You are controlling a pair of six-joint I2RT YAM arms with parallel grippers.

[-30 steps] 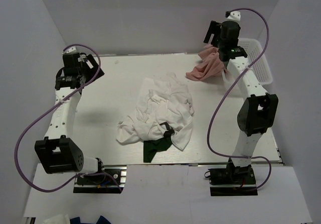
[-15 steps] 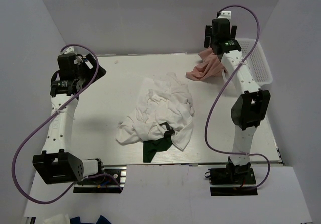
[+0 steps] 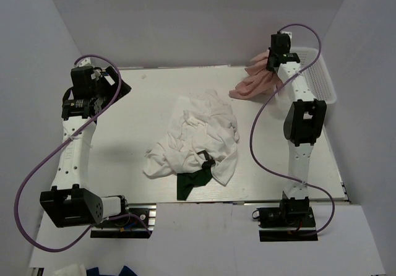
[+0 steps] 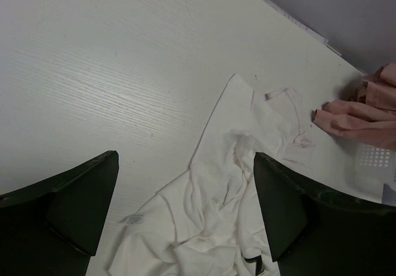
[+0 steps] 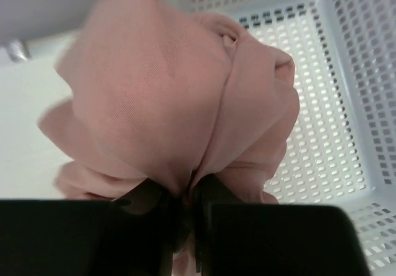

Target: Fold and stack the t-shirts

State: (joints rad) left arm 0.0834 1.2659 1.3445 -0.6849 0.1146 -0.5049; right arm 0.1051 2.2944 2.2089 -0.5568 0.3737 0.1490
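Beside the basket [image 5: 346,103], pink t-shirt [image 5: 161,84] pinched in right tool [image 5: 185,197], left tool [image 4: 185,164] wide.

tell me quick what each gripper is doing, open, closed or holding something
Left gripper: open, fingers wide apart, holding nothing.
Right gripper: closed on the pink t-shirt, pinching a bunched fold of it.

Crumpled white t-shirts [image 3: 199,133], perhaps several, heaped centrally; green t-shirt [image 3: 189,185] beneath; pink t-shirt [image 3: 252,83] bunched far right.
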